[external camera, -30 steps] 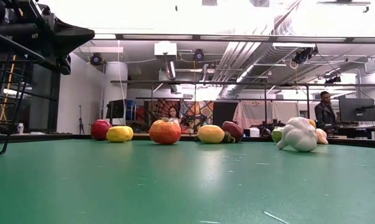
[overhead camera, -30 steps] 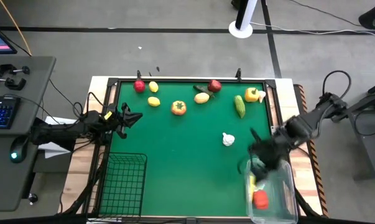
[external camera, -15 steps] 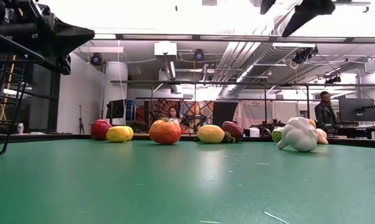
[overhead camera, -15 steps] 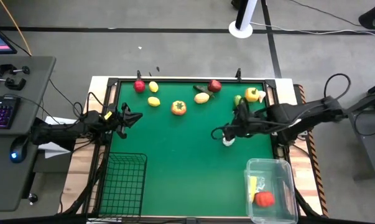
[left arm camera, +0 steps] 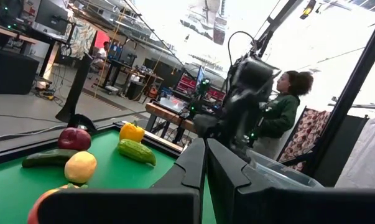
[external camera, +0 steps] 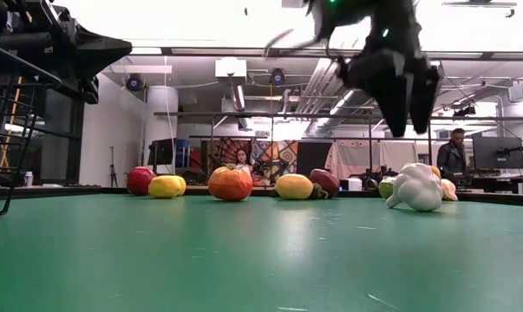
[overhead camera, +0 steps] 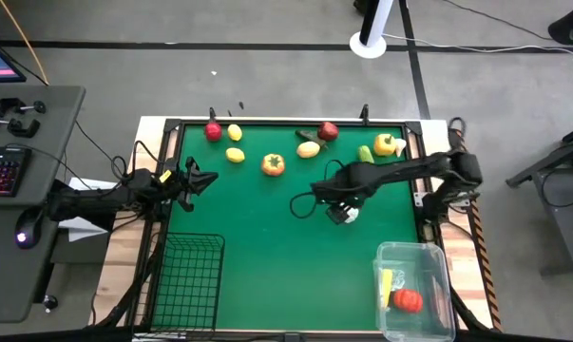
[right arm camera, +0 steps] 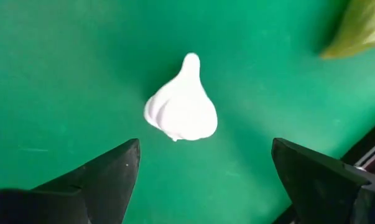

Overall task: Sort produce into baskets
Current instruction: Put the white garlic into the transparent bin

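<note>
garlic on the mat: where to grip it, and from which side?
Grip the white garlic across its round bulb, coming straight down from above. It lies on its side on the green mat with the narrow tip sticking out, so the tip would likely slip. The open right gripper hangs above it, fingers either side, nothing crowding it.

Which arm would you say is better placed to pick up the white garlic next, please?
The right. Its gripper hangs directly over the garlic, fingers spread wide. The left gripper sits shut at the table's left edge, far away.
</note>
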`<state>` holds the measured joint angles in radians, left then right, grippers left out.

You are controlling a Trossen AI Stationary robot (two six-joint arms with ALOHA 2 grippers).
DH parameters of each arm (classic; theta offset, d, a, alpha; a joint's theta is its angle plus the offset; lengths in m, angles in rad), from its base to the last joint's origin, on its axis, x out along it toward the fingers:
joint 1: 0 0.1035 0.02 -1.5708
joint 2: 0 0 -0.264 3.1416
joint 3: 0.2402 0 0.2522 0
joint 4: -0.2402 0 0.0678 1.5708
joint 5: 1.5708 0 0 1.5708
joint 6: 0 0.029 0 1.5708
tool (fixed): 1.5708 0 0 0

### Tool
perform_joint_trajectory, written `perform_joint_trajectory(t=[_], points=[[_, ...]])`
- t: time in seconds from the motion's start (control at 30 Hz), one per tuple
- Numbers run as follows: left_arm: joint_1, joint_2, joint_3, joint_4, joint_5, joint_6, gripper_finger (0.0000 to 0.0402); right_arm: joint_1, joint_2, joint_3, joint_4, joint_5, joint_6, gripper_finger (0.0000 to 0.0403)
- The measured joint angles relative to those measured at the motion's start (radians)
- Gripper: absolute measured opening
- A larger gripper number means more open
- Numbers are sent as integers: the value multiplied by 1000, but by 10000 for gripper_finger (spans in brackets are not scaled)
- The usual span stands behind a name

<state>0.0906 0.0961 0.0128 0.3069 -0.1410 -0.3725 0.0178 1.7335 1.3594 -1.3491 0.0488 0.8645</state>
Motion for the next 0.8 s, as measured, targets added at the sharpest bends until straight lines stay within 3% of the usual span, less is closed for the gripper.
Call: perform_joint_trajectory(t=[0.37,0.57,0.67,0.8], points=[[0,0,0,0,0,0,3,-45,158,-5,56,-73,-106,354],[0,0,0,0,0,0,3,-44,176,-135,101,-117,-90,349],[0,0,0,0,0,0,3,-40,174,-176,119,-129,-79,329],[0,0,0,0,0,0,3,-30,166,-166,142,-67,-79,272]])
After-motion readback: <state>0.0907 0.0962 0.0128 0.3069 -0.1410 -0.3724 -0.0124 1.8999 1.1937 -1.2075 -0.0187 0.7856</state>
